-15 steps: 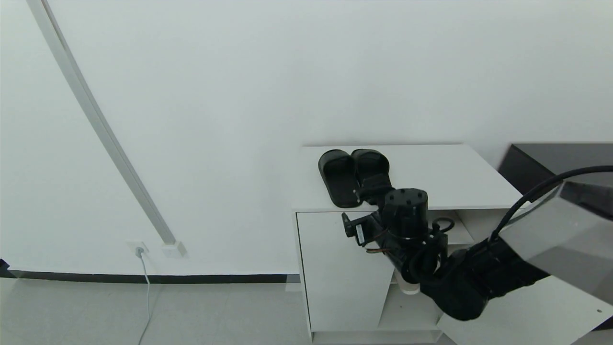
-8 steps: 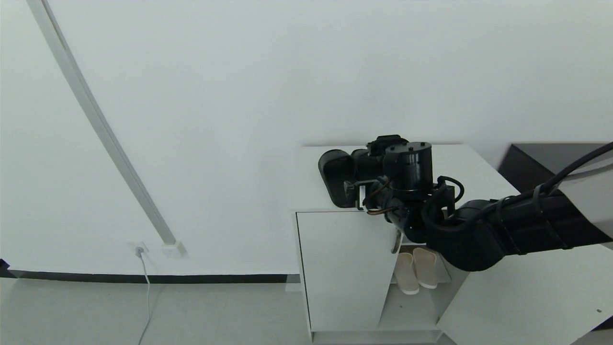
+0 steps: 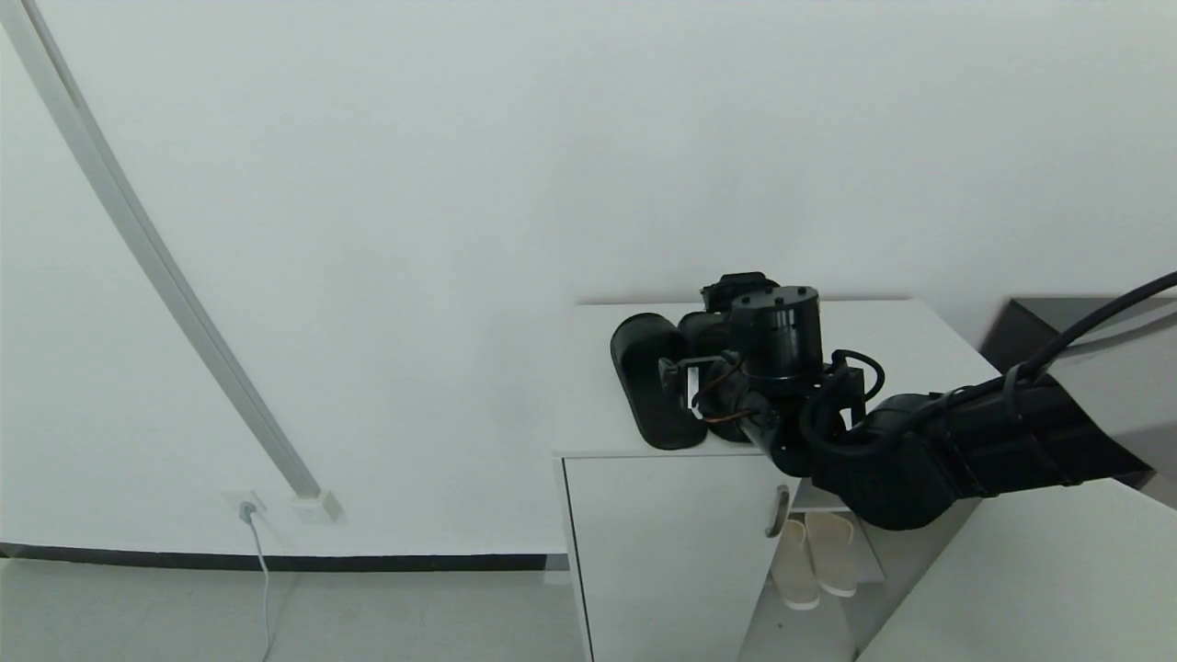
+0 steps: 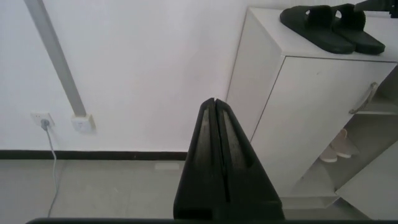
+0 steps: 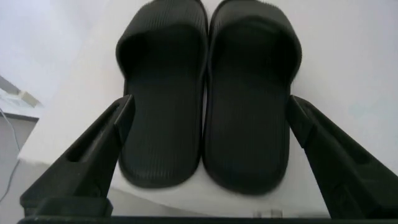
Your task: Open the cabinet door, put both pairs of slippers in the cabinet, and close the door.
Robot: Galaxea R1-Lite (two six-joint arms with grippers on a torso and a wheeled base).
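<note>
A pair of black slippers [image 3: 655, 391] [image 5: 208, 99] [image 4: 333, 25] lies side by side on top of the white cabinet [image 3: 919, 359] [image 4: 311, 118]. My right gripper [image 5: 208, 109] is open just above them, one finger outside each slipper; in the head view the wrist covers the right-hand slipper. A cream pair of slippers [image 3: 814, 561] [image 4: 339, 146] rests on a shelf inside the cabinet. The right cabinet door [image 3: 1011, 588] is swung open, the left door [image 3: 662, 552] is closed. My left gripper [image 4: 215, 106] is shut and empty, away from the cabinet, a little above the height of its top.
A grey conduit [image 3: 138, 239] runs slantwise down the wall to a box and a socket with a cable [image 3: 246, 510]. Dark furniture [image 3: 1011, 331] stands to the right of the cabinet. Left of the cabinet there is bare floor [image 4: 93, 193].
The right arm rose from in front of the open cabinet to above the black slippers, uncovering the cream pair inside. The head camera also tilted, shifting the scene down.
</note>
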